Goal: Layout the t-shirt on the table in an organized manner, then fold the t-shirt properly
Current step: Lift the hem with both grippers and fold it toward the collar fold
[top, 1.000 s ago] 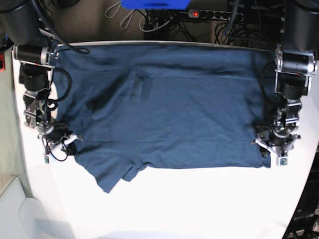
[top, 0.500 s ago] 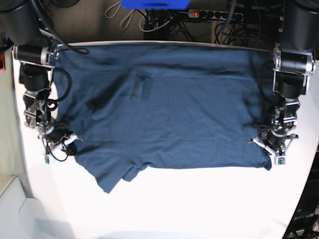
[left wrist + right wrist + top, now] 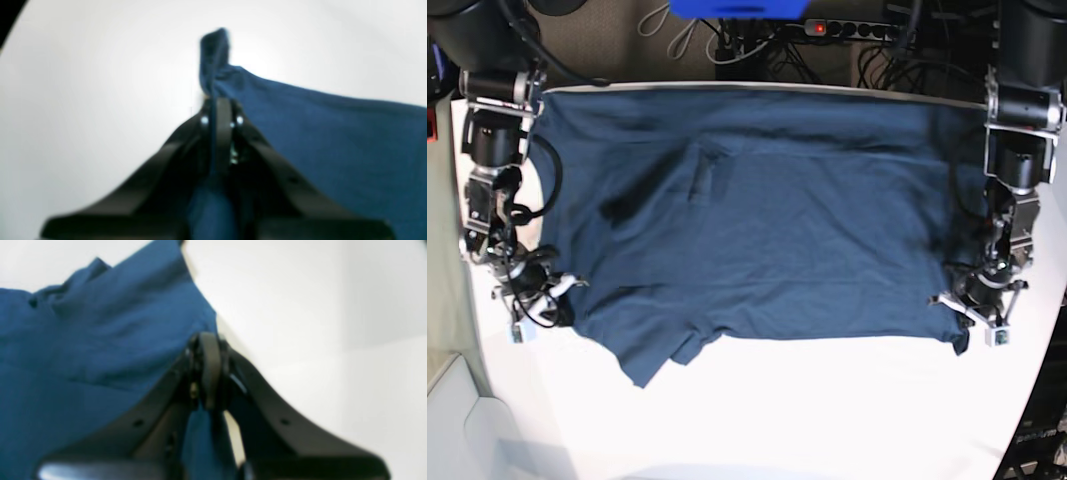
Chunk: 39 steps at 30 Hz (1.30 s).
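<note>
Left gripper is clamped on a bunched corner of the soft, wrinkly dark navy cotton t-shirt, and the right gripper pinches the opposite corner — shirt spread between them on the smooth white table. Risk: uneven pulling, or thin pinches slipping, could skew or rumple it.

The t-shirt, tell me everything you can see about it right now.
The t-shirt is plain dark navy, soft and wrinkled, spread sideways across the far part of the white table. One sleeve sticks out at the near edge. The left gripper is shut on one near corner, the right gripper on the opposite edge; both wrist views show cloth pinched between closed jaws. No print is visible.
</note>
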Motion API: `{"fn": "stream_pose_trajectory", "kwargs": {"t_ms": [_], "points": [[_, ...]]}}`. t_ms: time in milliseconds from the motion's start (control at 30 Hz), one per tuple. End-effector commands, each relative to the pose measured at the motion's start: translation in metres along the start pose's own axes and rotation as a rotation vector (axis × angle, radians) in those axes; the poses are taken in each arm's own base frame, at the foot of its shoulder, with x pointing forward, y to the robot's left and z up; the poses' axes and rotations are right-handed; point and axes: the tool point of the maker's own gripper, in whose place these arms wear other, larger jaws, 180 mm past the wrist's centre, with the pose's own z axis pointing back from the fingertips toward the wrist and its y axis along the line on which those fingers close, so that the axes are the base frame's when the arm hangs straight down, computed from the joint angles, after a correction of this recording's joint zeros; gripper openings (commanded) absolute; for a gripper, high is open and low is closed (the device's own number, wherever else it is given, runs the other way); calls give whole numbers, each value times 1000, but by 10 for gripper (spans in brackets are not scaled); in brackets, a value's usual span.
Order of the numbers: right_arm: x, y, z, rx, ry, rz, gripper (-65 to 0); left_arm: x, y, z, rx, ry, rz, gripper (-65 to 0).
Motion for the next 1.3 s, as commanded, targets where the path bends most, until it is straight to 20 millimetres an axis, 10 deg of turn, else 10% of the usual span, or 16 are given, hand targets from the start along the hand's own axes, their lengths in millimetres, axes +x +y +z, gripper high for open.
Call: {"fn": "stream_pose_trajectory", "kwargs": {"t_ms": [0, 600, 867, 1267], "points": [[25, -5, 4, -5, -53, 28, -650, 25, 0, 0, -6, -59, 1, -648], [20, 39, 70, 51, -72, 244, -650, 43, 33, 59, 30, -92, 118, -648], [15, 7, 103, -68, -46, 230, -650, 36, 37, 75, 40, -77, 150, -648], [-19, 18, 126, -61, 23, 255, -650, 4, 32, 98, 30, -33, 94, -648]]}}
